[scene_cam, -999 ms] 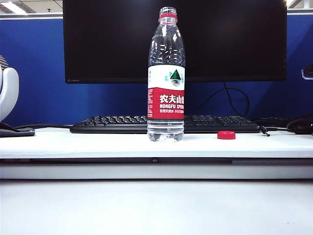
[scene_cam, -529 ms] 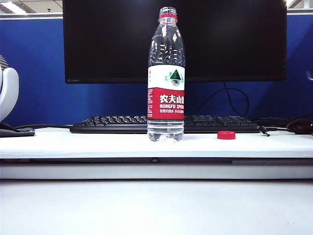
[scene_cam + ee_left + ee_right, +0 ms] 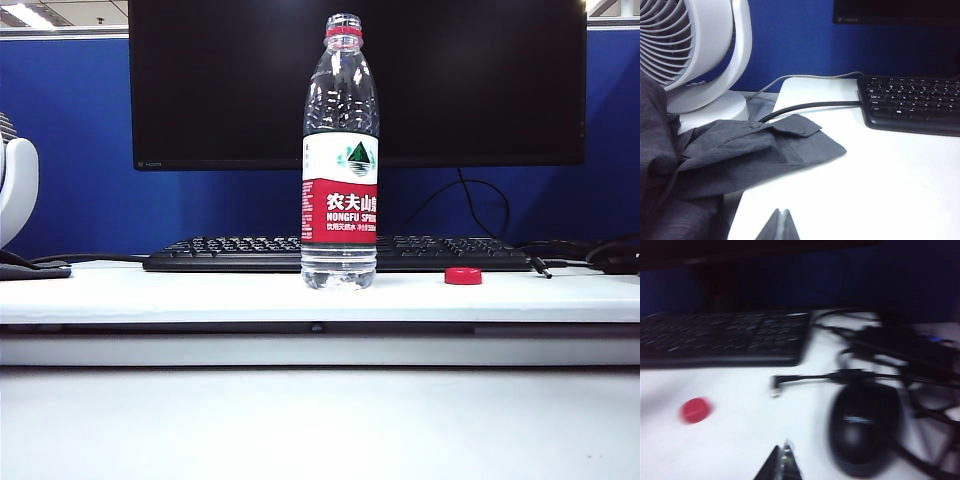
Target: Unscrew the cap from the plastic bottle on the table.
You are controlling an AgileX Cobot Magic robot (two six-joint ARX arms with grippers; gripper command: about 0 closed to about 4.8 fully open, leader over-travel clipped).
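Since the earlier frame I see the arm tip gone from the exterior view's right edge | tall clear plastic bottle (image 3: 340,150) upright, uncapped, on white table (image 3: 200,290) before black keyboard (image 3: 240,253) | small red ribbed cap (image 3: 463,276) lies apart, rightward | left gripper (image 3: 780,216) closed, empty, near grey cloth (image 3: 740,150), white fan (image 3: 695,50) | right gripper (image 3: 782,452) closed, empty, beside black mouse (image 3: 862,427).

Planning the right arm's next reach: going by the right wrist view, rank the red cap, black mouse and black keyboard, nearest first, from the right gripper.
1. Black computer mouse: beside the shut right gripper.
2. Small round red plastic cap: on the white table's other side, farther out.
3. Black keyboard: farthest, beyond the cap.
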